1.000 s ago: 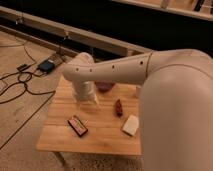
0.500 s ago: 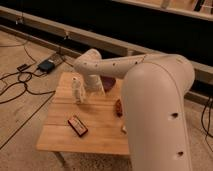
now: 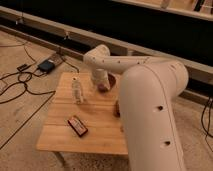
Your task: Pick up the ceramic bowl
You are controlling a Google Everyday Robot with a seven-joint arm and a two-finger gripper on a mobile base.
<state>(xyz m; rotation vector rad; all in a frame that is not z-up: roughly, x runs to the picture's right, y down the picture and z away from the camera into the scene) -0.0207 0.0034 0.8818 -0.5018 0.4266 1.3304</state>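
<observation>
The ceramic bowl (image 3: 110,83) is a small dark maroon bowl at the back of the wooden table (image 3: 65,137). Only part of it shows, because my arm covers the rest. My gripper (image 3: 102,83) hangs down from the white arm's bend (image 3: 100,56), right at the bowl's left side and over it. I cannot see how it stands to the rim.
A white bottle (image 3: 77,91) stands upright left of the gripper. A flat red-and-black packet (image 3: 77,125) lies near the table's front. A small dark red oblong object (image 3: 116,108) peeks out beside my arm, which covers the table's right side. A blue box and cables (image 3: 46,65) lie on the floor at left.
My gripper has moved right, away from the white bottle and onto the bowl. The arm's bulk has swung left and now hides the table's right part.
</observation>
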